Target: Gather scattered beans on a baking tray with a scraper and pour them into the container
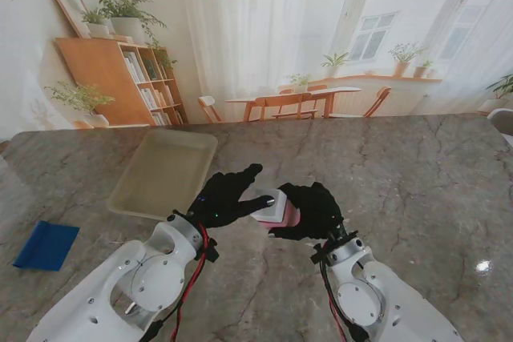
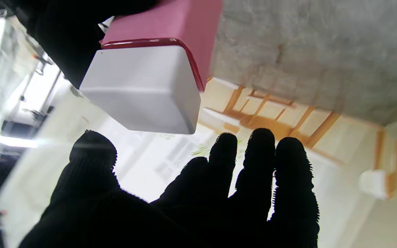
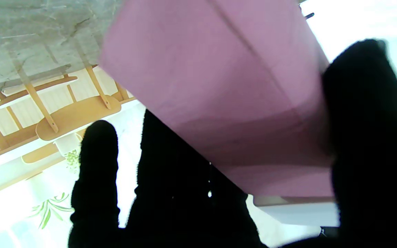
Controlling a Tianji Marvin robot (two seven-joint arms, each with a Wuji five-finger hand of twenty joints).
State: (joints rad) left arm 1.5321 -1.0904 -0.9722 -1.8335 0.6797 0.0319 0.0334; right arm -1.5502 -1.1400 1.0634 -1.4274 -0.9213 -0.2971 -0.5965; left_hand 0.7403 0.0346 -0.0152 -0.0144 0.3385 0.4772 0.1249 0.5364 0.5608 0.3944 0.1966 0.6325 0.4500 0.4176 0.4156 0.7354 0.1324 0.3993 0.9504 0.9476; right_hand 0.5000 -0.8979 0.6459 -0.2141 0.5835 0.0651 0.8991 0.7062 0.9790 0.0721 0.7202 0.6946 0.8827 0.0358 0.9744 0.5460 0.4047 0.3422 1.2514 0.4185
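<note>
A pink container (image 1: 272, 206) with a white lid is held off the table in front of me, my right hand (image 1: 314, 210) shut on its right side. The left wrist view shows the container (image 2: 143, 86) lid-end on, with the right glove behind it. Its pink wall (image 3: 226, 96) fills the right wrist view. My left hand (image 1: 220, 198) is open beside the lid, fingers (image 2: 257, 162) spread, one reaching over it. The pale baking tray (image 1: 120, 194) lies to the left, farther from me. I cannot make out any beans in it. The blue scraper (image 1: 46, 246) lies flat at the far left.
The grey marble table (image 1: 417, 174) stretches to the right and far side. A backdrop printed with a shelf, chairs and windows stands behind its far edge.
</note>
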